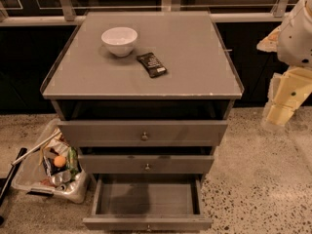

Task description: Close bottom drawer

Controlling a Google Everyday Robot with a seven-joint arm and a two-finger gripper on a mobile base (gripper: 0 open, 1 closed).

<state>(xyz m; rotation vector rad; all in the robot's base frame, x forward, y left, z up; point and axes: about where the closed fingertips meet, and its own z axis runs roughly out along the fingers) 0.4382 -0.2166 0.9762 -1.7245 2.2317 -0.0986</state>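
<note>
While the grey fronts [185, 132] above it sit farther back, the bottom drawer [146, 201] stands pulled out at the foot of the cabinet [59, 112]: a shallow matt rectangular tray, thin flat front, small round knob [148, 226]. A glossy white bowl [119, 41] and a dark flat packet [151, 64] rest on the smooth grey counter [195, 77]. A clear bin [29, 182] sits on the speckled floor [258, 179], left. The pale gripper [282, 112] hangs right of the cabinet; it is open. The drawer front faces the camera, long axis left-right.
</note>
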